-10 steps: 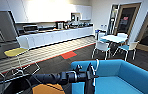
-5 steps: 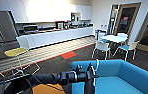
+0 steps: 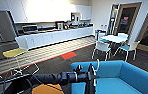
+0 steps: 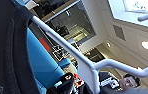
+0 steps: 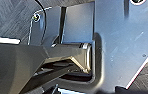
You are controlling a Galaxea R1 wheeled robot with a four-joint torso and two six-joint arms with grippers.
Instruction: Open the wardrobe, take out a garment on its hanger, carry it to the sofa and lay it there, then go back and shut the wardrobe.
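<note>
hanger (image 3: 97,71) hook up, by sofa (image 3: 130,77)

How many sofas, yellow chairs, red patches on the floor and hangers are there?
Sofa: 1
Yellow chair: 1
Red floor patch: 1
Hanger: 1
Total: 4

Sofa (image 3: 130,75) cut off by the head view's bottom and right edges; its near arm is partly hidden behind the left arm. Garment (image 4: 7,50) cut off by the left wrist view's edges, shape not discernible. Left tool (image 3: 92,76): fingers nearly closed.
</note>
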